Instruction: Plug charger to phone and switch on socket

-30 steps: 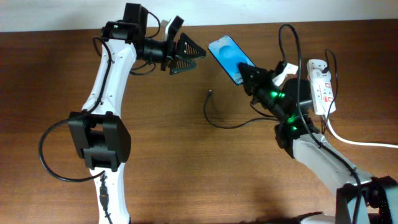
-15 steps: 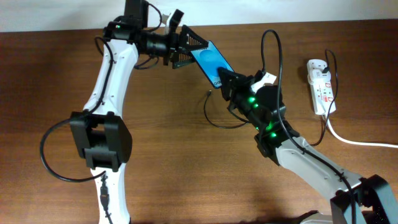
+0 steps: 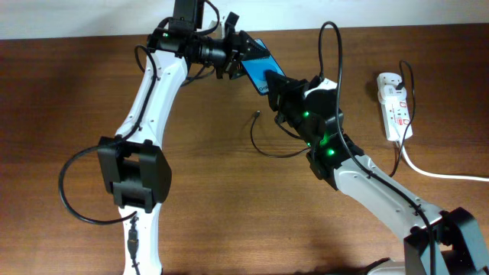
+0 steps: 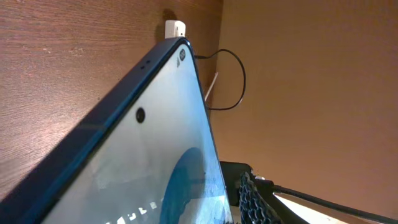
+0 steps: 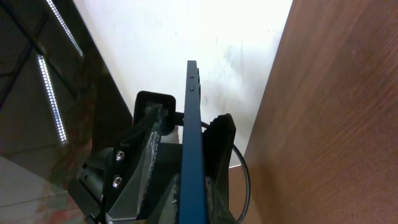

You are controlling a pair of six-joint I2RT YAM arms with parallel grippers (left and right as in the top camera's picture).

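Observation:
The phone [image 3: 258, 70] with its blue screen is held tilted in the air above the table's back middle, between both grippers. My right gripper [image 3: 280, 85] is shut on its lower end; in the right wrist view the phone [image 5: 190, 118] stands edge-on between my fingers [image 5: 186, 186]. My left gripper [image 3: 244, 53] is closing on its upper end; in the left wrist view the screen [image 4: 137, 162] fills the frame beside one meshed finger [image 4: 250, 200]. The charger cable [image 3: 263, 149] lies on the table, its tip [image 3: 257, 114] free. The socket [image 3: 394, 107] lies at the right.
The socket's thick white lead [image 3: 439, 173] runs off to the right edge. The charger's small white plug [image 3: 400, 70] sits in the socket, which also shows far off in the left wrist view [image 4: 175, 28]. The left arm's black cables hang at the left [image 3: 72, 191].
My right gripper carried the phone left and up toward my left gripper. My left gripper, wide open a second ago, moved right and is closing round the phone's upper end.

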